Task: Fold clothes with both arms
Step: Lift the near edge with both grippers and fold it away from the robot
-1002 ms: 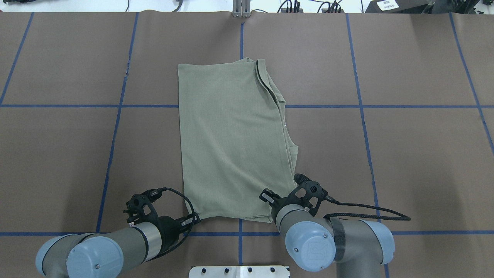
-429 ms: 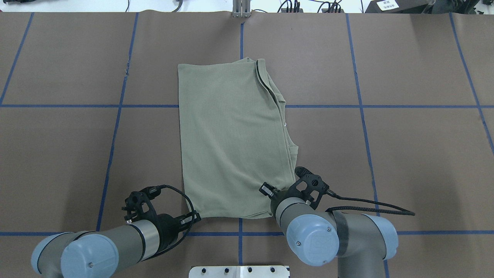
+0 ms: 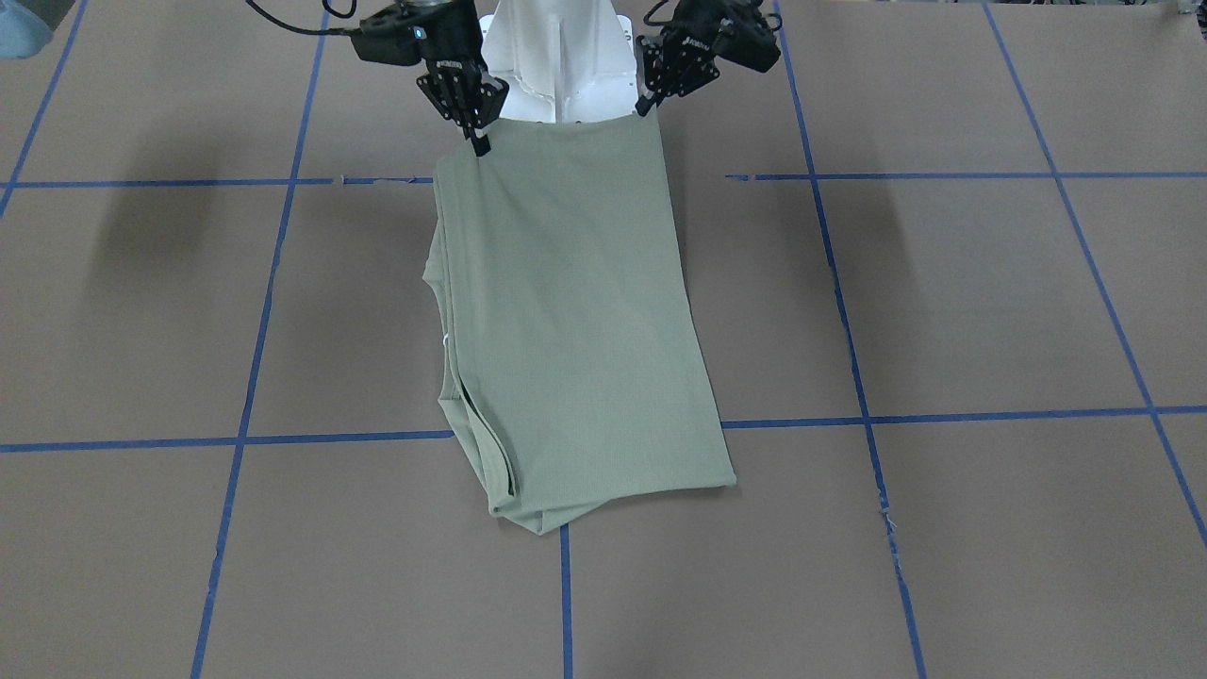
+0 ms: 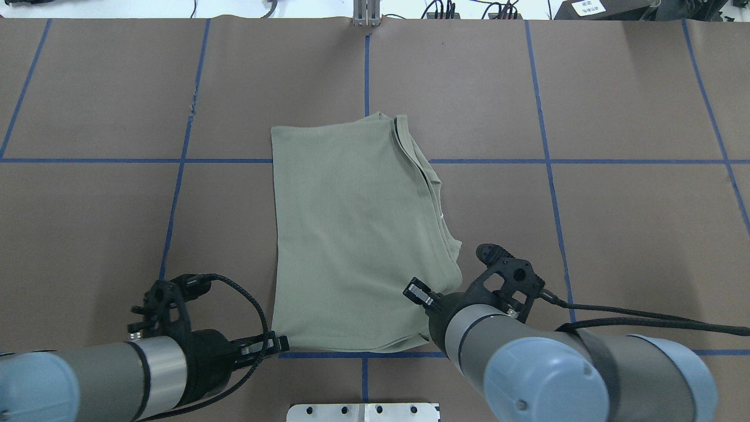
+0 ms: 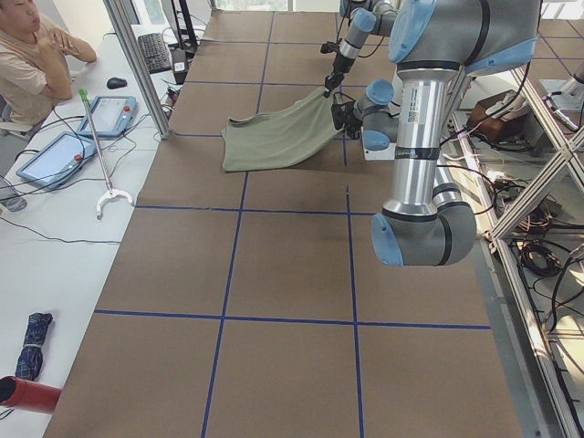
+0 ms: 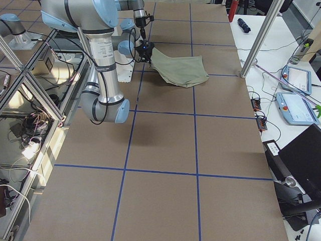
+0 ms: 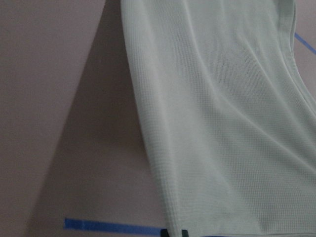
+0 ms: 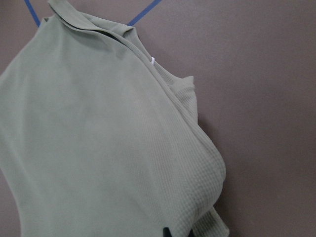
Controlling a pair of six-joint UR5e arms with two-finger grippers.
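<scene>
"Where is the left gripper [image 4: 280, 341]?"

"At the near-left corner of the shirt [image 4: 351, 234], its fingers pinched together on the fabric."

"And how does the shirt lie?"

"It is folded into a long panel in the middle of the table [image 4: 615, 234], with its layered edges on the right side. The near edge is held up off the brown surface. The cloth slopes down to the far end, which rests flat beyond a blue tape line [image 4: 117, 160]."

"The right gripper [image 3: 480, 141]?"

"Clamped on the near-right corner; the raised edge spans between the two grippers."
</scene>
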